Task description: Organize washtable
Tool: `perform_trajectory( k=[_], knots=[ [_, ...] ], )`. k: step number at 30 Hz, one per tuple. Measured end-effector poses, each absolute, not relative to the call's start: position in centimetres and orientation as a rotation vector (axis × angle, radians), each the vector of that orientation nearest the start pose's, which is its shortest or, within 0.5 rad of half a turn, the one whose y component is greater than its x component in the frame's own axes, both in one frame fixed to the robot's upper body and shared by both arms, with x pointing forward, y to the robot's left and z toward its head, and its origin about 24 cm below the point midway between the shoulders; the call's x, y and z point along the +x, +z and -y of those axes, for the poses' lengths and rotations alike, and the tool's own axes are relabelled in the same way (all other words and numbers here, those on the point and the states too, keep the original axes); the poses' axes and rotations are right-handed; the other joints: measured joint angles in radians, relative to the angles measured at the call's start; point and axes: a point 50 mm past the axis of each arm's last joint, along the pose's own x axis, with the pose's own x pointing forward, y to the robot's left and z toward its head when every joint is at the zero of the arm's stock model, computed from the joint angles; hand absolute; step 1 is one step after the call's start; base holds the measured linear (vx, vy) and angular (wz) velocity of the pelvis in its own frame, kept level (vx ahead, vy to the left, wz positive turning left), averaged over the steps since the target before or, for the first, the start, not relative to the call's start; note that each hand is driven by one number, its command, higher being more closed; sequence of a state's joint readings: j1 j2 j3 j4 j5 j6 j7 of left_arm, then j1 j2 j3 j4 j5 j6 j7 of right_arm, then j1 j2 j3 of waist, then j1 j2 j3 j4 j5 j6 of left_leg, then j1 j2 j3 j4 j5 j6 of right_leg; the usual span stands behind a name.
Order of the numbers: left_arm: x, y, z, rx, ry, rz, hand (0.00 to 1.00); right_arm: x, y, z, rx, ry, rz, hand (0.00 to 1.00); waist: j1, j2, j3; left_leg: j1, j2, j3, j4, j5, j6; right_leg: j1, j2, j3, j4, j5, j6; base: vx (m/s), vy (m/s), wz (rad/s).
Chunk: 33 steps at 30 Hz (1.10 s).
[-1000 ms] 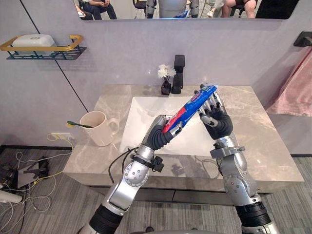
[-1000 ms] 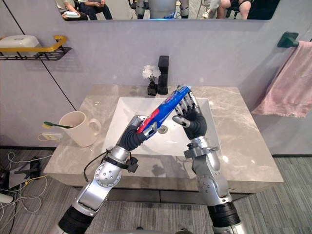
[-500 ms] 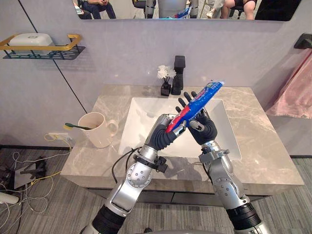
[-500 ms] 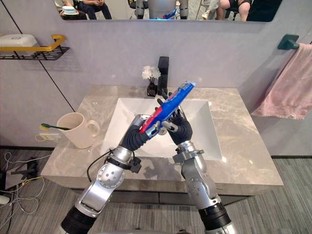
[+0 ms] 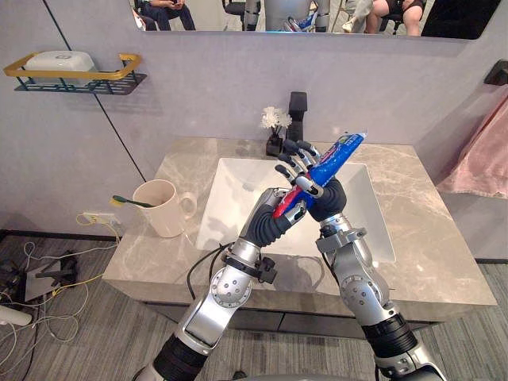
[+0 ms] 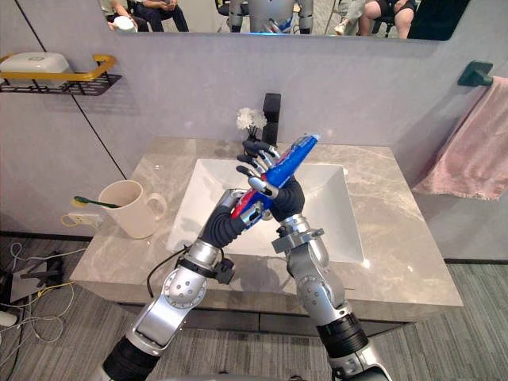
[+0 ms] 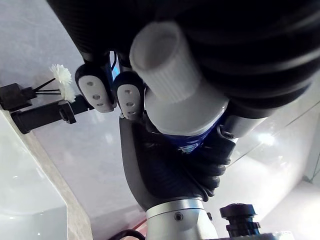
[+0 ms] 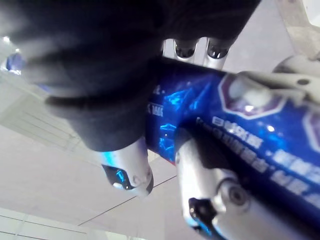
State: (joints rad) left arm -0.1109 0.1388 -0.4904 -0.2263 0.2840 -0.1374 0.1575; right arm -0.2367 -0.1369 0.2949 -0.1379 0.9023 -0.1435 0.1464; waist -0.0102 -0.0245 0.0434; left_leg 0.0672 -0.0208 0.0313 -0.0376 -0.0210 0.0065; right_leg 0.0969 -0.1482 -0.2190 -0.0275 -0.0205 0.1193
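**Left eye view.** Both hands meet above the white rectangular basin (image 5: pixel 226 194), which is set in a beige marble counter (image 5: pixel 444 254). Between them slants a blue-and-red plastic toothpaste tube (image 5: pixel 332 156), clear of every surface. The left hand (image 5: pixel 268 224) is curled round the tube's lower end. The right hand (image 5: pixel 316 193) takes the tube's middle, its fingers (image 5: pixel 295 163) half bent behind it. On the counter to the left stands a cream ceramic mug (image 5: pixel 161 210) with a green-handled toothbrush (image 5: pixel 131 202) lying across its mouth.

**Right eye view.** The same crossing of arms is seen slightly from the side. We judge that the toothbrush is already put away and that the toothpaste tube is mid-transfer. The left hand is giving and the right is taking. Setting the tube down in a proper place, perhaps in the mug, remains to be done.

**Left wrist view.** This view adds the tube's white ribbed cap (image 7: pixel 172 62), which juts out beside the left hand's dark cover. The dark back of the right hand lies beyond it.

**Right wrist view.** This view adds the grip itself. The thumb (image 8: pixel 200 165) crosses the tube's blue face and dark fingertips (image 8: pixel 187 48) show past its far edge. We therefore read the right hand as pinching the tube.
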Motion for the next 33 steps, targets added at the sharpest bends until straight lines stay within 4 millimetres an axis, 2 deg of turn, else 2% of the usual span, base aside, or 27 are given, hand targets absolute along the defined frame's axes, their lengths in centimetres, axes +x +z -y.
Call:
perform_trajectory(
  k=[9,10,23,29,33],
  knots=[
    [23.1,11.3,-4.9,0.299,-0.363,0.499,1.0,27.1,14.4,8.2,0.731,0.585,0.36,1.0,0.0,0.0,0.0,0.002,0.002,0.0,-0.002,0.0,0.0,0.001,0.002,0.002,-0.002,0.0,0.0,0.0,0.0,0.0],
    [23.2,11.3,-5.0,0.301,-0.36,0.5,0.0,27.1,14.4,8.1,0.73,0.586,0.36,1.0,0.0,0.0,0.0,0.002,0.002,0.0,-0.002,0.0,0.0,0.002,0.002,0.002,-0.002,0.0,0.0,-0.03,-0.019,-0.01],
    [22.6,11.5,-8.0,0.322,-0.26,0.509,0.0,27.4,15.2,8.0,0.707,0.621,0.39,1.0,0.0,0.002,-0.001,0.005,0.002,-0.004,-0.002,0.003,-0.001,0.007,0.003,-0.009,-0.002,0.001,-0.002,0.0,-0.001,0.0],
    [21.8,13.6,-10.6,0.329,-0.153,0.59,0.0,27.8,15.5,9.5,0.684,0.566,0.423,1.0,0.001,0.006,-0.003,0.005,0.0,-0.023,-0.002,0.008,-0.003,0.019,0.002,-0.027,-0.004,0.001,-0.002,-0.01,-0.011,0.09],
    [20.6,15.4,-12.6,0.34,-0.062,0.669,0.0,27.8,15.5,9.6,0.668,0.567,0.424,1.0,0.004,0.015,-0.005,0.012,0.001,-0.034,-0.028,0.026,-0.006,0.02,0.005,-0.034,-0.009,0.001,-0.002,-0.04,-0.027,0.08]
  ],
)
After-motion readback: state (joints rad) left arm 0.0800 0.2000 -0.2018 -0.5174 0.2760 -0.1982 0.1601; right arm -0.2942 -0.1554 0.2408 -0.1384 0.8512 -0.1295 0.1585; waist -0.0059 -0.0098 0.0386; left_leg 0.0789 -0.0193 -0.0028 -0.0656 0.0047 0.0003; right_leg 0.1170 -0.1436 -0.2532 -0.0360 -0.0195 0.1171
